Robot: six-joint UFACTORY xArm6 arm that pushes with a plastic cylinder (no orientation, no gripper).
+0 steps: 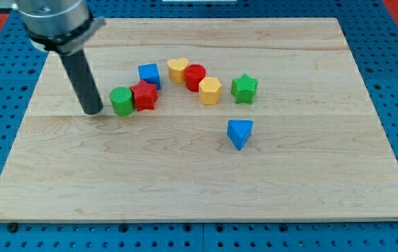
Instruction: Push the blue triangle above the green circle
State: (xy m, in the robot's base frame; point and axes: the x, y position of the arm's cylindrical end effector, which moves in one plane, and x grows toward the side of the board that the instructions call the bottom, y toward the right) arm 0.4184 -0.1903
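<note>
The blue triangle (240,133) lies on the wooden board right of centre, apart from the other blocks. The green circle (122,101) stands at the left of the block cluster, touching the red star (145,96) on its right. My tip (92,110) rests on the board just left of the green circle, a small gap away, and far left of the blue triangle.
A blue cube (149,74) sits above the red star. A yellow heart (178,69), a red cylinder (195,75), a yellow hexagon (210,90) and a green star (244,88) run to the right. The board's edge (199,218) borders blue pegboard.
</note>
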